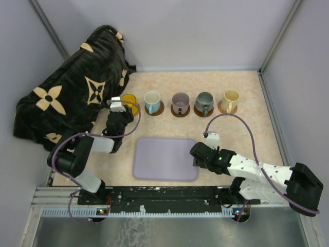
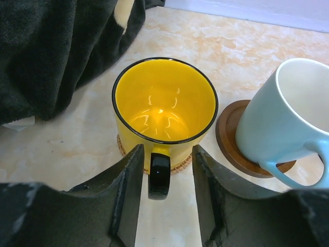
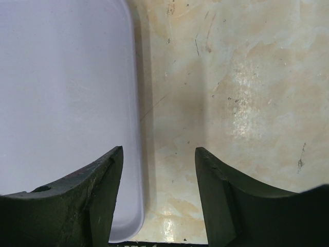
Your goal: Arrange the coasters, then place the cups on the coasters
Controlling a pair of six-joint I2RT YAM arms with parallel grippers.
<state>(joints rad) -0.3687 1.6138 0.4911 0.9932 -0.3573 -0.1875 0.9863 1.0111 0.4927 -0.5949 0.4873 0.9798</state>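
Black-and-white arms [image 1: 257, 170], looping mauve cables [image 1: 230, 115]

We see soft, even light from above; shadows on the table [image 1: 169, 126] are short and faint. Glare streaks the inside of the yellow cup [image 2: 164, 110]. The left claw [image 2: 167, 152] and right claw [image 3: 158, 150] look blurred close to their cameras, and the black blanket [image 1: 67, 98] swallows detail.

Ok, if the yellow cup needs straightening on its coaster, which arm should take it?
Left. The left gripper is at the yellow cup, jaws open either side of the black handle. The right gripper hangs open by the lavender tray, far from it.
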